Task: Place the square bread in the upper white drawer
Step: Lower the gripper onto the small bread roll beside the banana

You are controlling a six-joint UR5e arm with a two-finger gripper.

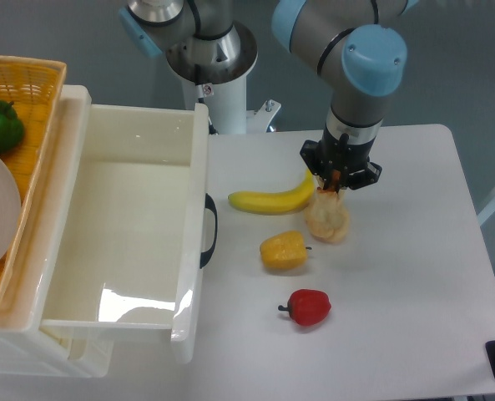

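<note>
No readable text, labels, brands or numbers anywhere: none on the robot arm [351, 58], the white drawer [138, 225] or the table [397, 334].

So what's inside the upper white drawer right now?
The upper white drawer looks empty: only glossy white floor and walls with glare. The strip along its front wall is hidden by the rim. The gripper is over at the pale bun, beside the banana.

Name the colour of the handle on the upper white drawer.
Black, on the upper white drawer; its handle shows best in the fixed camera view.
</note>
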